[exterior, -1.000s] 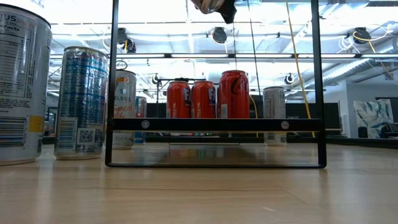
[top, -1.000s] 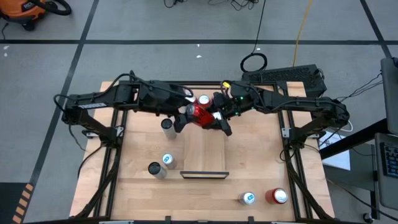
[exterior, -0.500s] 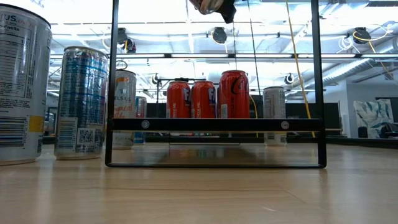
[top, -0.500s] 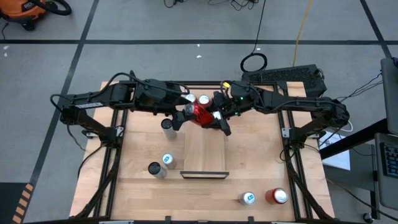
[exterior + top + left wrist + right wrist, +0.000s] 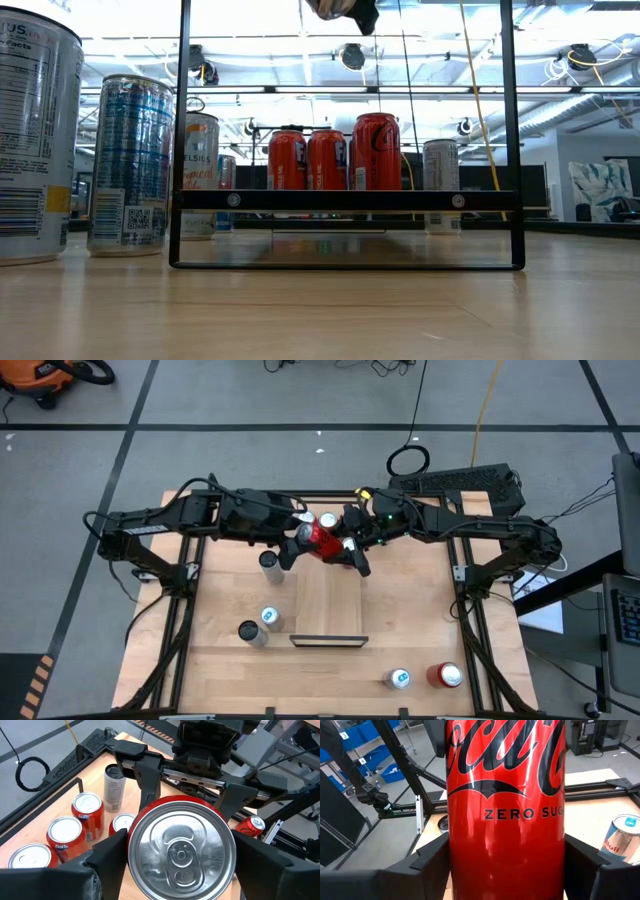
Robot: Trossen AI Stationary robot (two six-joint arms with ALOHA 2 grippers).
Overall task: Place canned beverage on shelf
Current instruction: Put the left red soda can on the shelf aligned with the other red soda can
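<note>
A red cola can (image 5: 322,540) hangs in the air over the table's far middle, tilted with its silver top (image 5: 181,851) toward the left arm. My right gripper (image 5: 506,851) is shut on its body. My left gripper (image 5: 181,840) comes from the other side, and its fingers flank the can's top end. In the low view only the can's underside and a dark finger (image 5: 362,14) show at the top edge. The shelf (image 5: 328,600), a light wood board, lies on the table just nearer than the can. My right gripper pinches the can's side wall (image 5: 458,856) between its two fingers, below the lettering. The fingers come about level from the table's right and lie across the can. The can is lifted clear of everything. My left gripper: I cannot tell whether its fingers (image 5: 112,855) touch the can's rim.
Three red cans (image 5: 327,160) and a silver one (image 5: 440,165) stand at the far edge under the arms. A silver can (image 5: 268,560) and two more (image 5: 260,626) stand left of the shelf. Two cans (image 5: 424,677) stand near the front right. Black rails (image 5: 470,630) run along the sides.
</note>
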